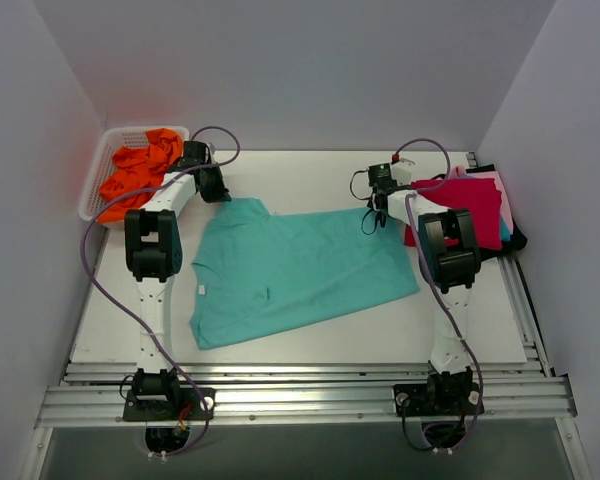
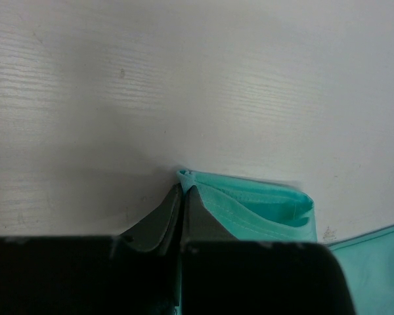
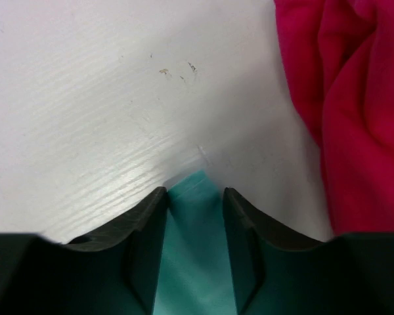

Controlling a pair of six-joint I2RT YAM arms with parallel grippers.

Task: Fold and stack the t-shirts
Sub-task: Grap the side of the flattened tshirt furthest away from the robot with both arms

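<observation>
T-shirt (image 1: 300, 270) centre, basket (image 1: 92, 180) far left (filled), pile (image 1: 475, 205) right

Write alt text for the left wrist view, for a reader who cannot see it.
The left gripper is shut on a folded corner of a teal t-shirt, low over a white table. The table fills the upper half of the view, and more teal cloth shows at the lower right edge.

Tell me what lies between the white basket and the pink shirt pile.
In the top view: the teal t-shirt spread flat, left gripper and right gripper at its far corners.
</observation>
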